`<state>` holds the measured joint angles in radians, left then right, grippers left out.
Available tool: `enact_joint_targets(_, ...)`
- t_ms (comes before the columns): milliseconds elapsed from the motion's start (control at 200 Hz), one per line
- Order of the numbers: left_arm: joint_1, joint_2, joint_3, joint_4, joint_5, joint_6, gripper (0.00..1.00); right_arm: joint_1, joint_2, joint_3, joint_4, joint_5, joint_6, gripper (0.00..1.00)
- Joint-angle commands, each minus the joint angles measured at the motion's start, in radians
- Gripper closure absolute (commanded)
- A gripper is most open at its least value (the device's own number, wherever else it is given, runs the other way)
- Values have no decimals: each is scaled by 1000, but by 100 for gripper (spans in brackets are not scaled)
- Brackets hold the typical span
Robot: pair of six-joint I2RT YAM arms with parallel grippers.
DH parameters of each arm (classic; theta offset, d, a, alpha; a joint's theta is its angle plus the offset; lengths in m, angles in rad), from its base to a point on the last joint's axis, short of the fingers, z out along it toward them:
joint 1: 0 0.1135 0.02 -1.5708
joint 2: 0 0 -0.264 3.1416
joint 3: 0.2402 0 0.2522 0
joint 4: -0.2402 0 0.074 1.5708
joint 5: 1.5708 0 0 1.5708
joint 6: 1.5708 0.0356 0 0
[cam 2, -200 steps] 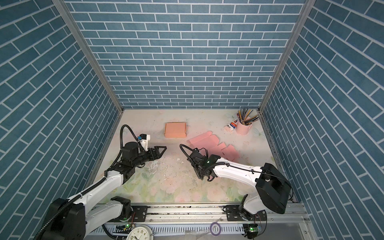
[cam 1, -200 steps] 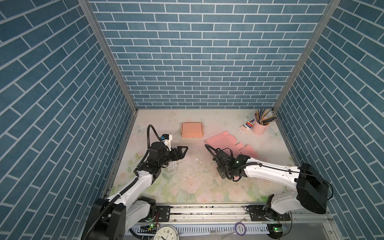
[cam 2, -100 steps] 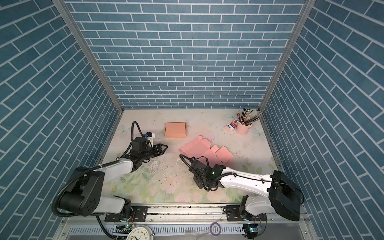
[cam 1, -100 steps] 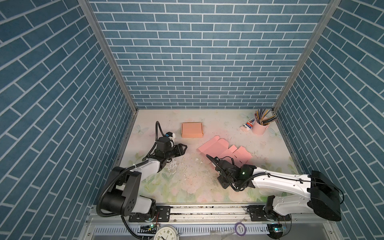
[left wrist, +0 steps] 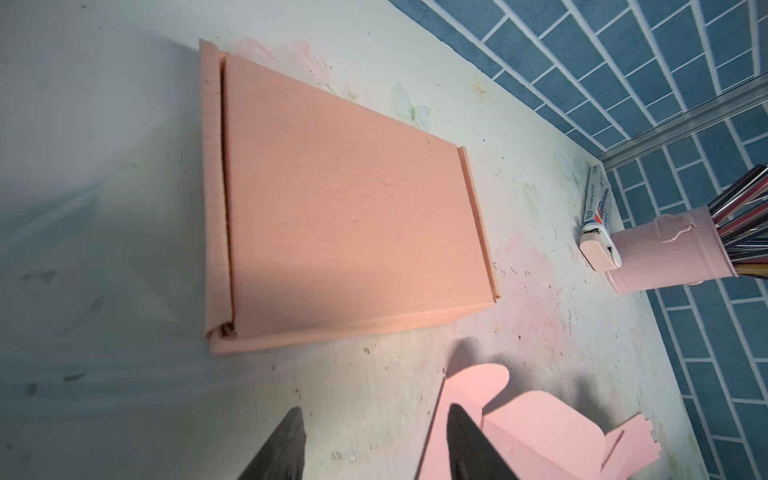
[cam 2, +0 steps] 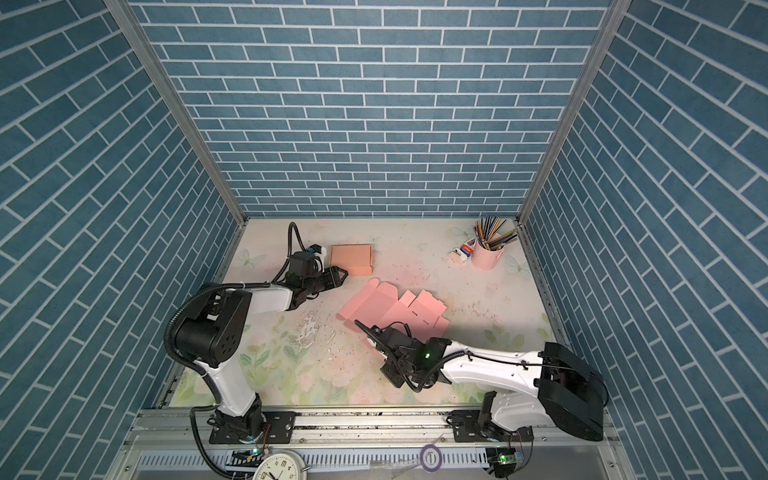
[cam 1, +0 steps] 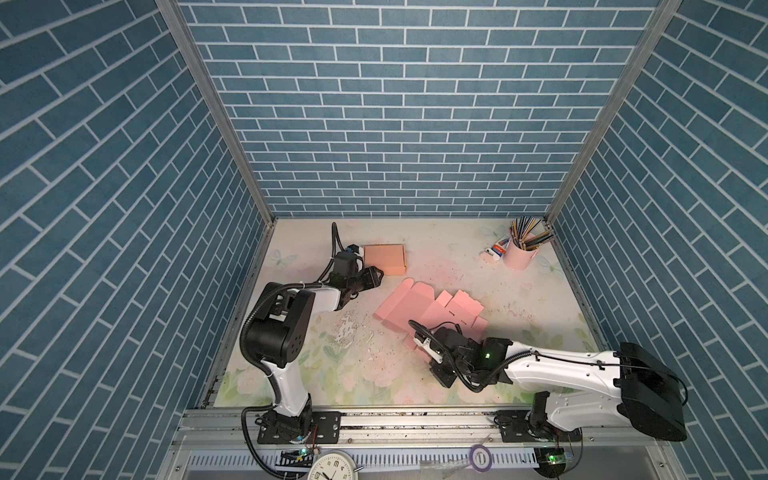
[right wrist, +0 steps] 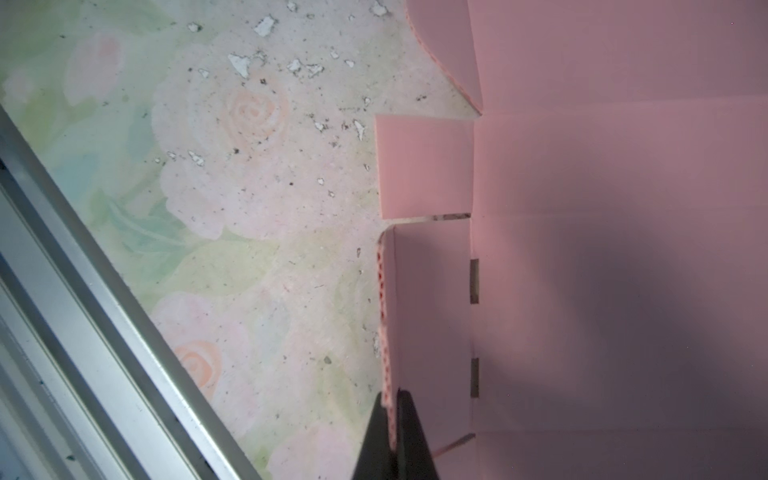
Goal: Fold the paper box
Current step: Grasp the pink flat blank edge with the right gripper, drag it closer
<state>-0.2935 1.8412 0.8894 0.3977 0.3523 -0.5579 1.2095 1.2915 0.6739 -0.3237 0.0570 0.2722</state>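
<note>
- The paper box (cam 1: 432, 309) lies near the middle of the bench (cam 1: 519, 332), just below centre frame in both top views. It is mostly a flat pink blank, with panels, side flaps and rounded tabs spread out and no walls standing.
- The right end effector (right wrist: 390, 401) is pressed together on the corrugated edge of one flap, at the bottom of the right wrist view. That flap looks raised a little off the bench, so the first fold seems barely begun.
- The left end effector (left wrist: 376, 413) is spread, with only bare bench between its fingers. It sits at the blank's upper-left end, beside a rounded tab; I cannot tell whether it touches the tab.
- A folded box (cam 1: 384, 259), salmon-coloured and closed, rests above and left of the blank. It looks finished and is not touching the blank.
- By my reading, nearly everything is left to do: raise the walls, tuck in the side flaps and close the lid.
</note>
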Motion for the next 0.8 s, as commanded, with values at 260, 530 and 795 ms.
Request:
enact_joint_targets(260, -17, 141, 147, 20, -48, -10, 45, 19, 38, -9, 70, -81, -100, 96)
enact_joint_targets(530, -17, 216, 240, 17, -64, -25, 44, 19, 68, -4, 98, -151, -142, 95)
enact_joint_targets(795, -10, 126, 185, 9, -90, -31, 43, 18, 151, 67, 49, -171, -214, 95)
